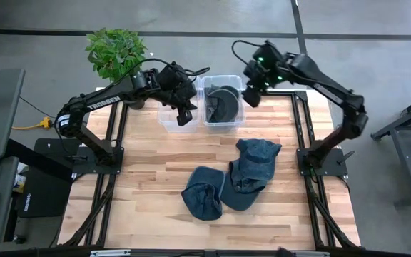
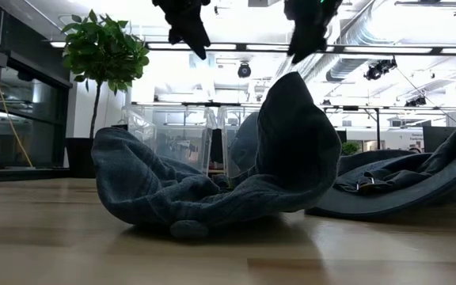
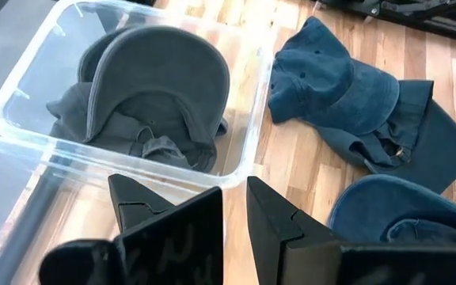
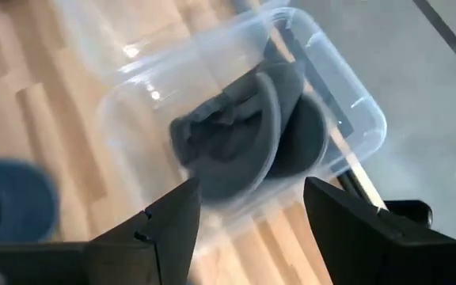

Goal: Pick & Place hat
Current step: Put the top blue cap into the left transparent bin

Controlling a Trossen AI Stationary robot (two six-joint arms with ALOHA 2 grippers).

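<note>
A grey hat (image 1: 222, 102) lies inside the right one of two clear bins (image 1: 207, 120) at the table's far middle, its brim turned up (image 3: 161, 75). My right gripper (image 4: 252, 229) hangs open above that bin's right edge (image 1: 252, 95), holding nothing. My left gripper (image 1: 185, 114) hovers shut over the left clear bin (image 1: 168, 123), also holding nothing. Three blue hats lie crumpled on the wood: two overlapping at the middle right (image 1: 254, 165) and one nearer the front (image 1: 204, 193).
A potted plant (image 1: 116, 51) stands at the far left corner. The blue hats fill the table's middle; bare wood (image 1: 148, 171) lies to their left. In the low view both grippers (image 2: 188, 28) (image 2: 307, 28) hang high above the hats.
</note>
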